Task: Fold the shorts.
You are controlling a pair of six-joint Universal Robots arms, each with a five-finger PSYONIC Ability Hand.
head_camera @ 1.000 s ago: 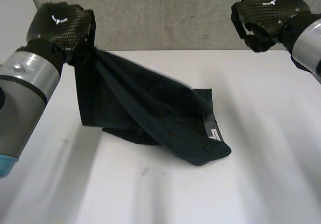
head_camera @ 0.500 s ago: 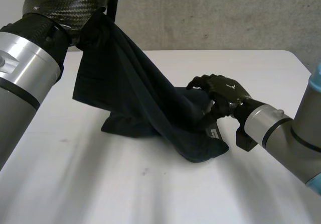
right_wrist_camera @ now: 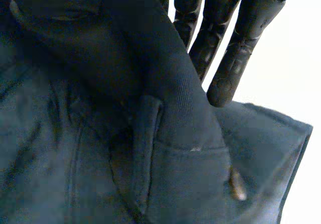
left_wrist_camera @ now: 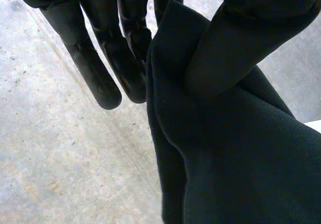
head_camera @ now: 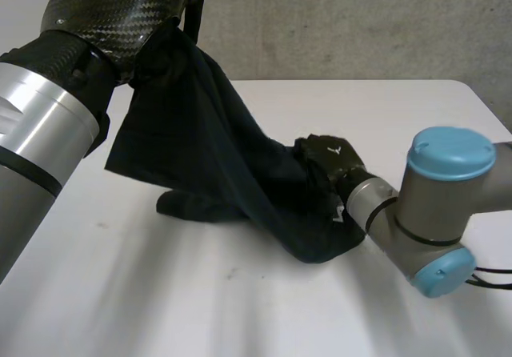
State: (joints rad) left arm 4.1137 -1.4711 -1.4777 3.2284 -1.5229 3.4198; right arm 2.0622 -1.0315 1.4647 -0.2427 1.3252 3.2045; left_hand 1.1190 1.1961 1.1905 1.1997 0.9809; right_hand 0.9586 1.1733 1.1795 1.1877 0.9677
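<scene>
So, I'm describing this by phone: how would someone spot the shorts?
On the white table, near its middle, is a dark cloth: the shorts. The left hand pinches one end high; the right hand is at the low end. It's the only cloth.

Place: a robotics lab or test bench.
Machines: two jointed arms meet over one table, the left arm [head_camera: 36,145] with a brushed grey joint, the right arm [head_camera: 384,209] with a light-blue cap [head_camera: 452,153].
Hands: the left hand [head_camera: 112,13] and right hand [head_camera: 332,155] are black machine hands with carbon-weave shells.
Work surface: a plain white table [head_camera: 240,309] carrying one test garment, dark shorts [head_camera: 200,149].
Backdrop: a rough grey wall [head_camera: 360,21], speckled like concrete.
</scene>
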